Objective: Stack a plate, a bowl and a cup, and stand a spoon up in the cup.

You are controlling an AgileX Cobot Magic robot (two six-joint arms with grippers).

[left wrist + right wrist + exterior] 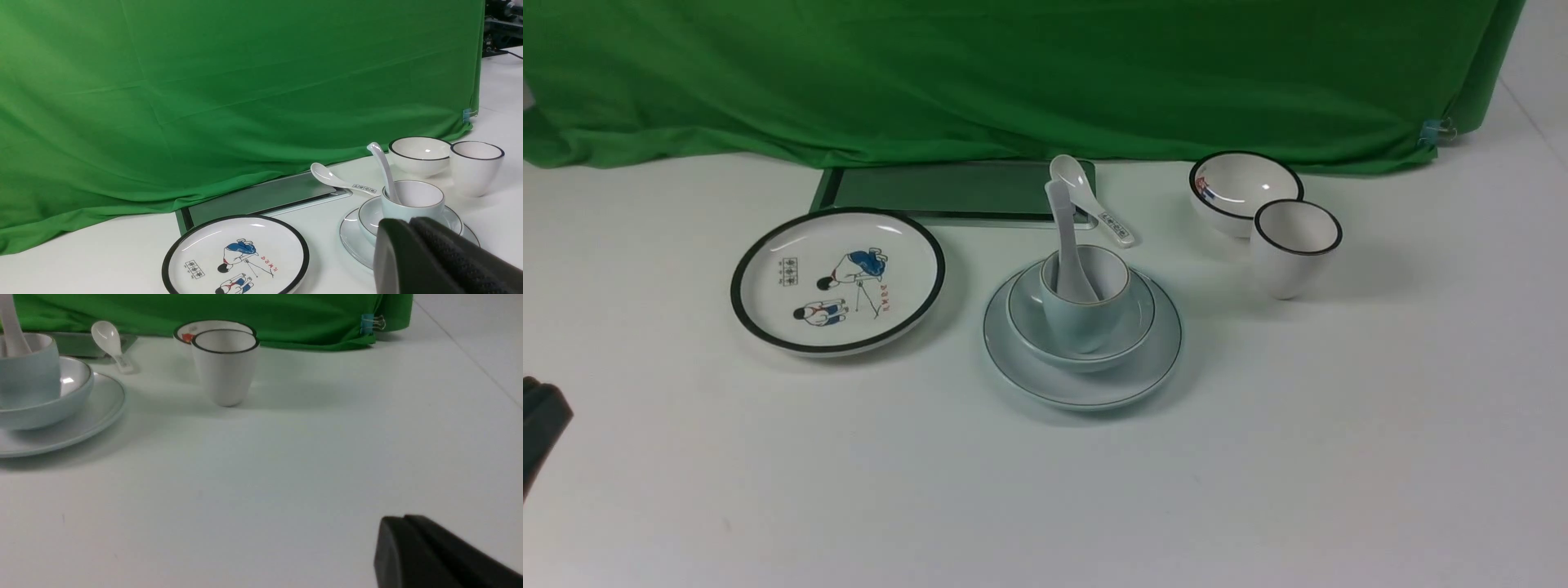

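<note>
Your left end effector [412, 222]: closed, fingertips together, nothing between them. Your right end effector [402, 518]: likewise closed and holding nothing, over the desk [286, 477] and well apart from the stack.

Outward from there, in the front view: the plate [1086, 394] lies flat on the desk, the bowl [1135, 335] sits on it, the cup [1086, 322] stands inside the bowl, and the spoon [1066, 233] leans in the cup, handle up against the rim. All four parts appear in place; you can judge the task complete, with no further grip needed.

Handling, by judgement, should you need to correct anything. Spoon: light, stiff, glazed and apt to slip; pinch it at the upper handle and lift straight, since a sideways pull could tip the cup. Cup: rigid, brittle, tapering to its base, so take it by the wall near the rim with modest force; a low grip may slide. Bowl and plate: heavier, smooth, likely to chip; take either by the rim only once whatever it bears is off.

Surroundings: the cartoon plate [837, 282] to the left of the stack, the printed spoon [1086, 196] just behind it, the black-rimmed bowl [1241, 184] and black-rimmed cup [1286, 261] to the right. Leave these alone.
</note>
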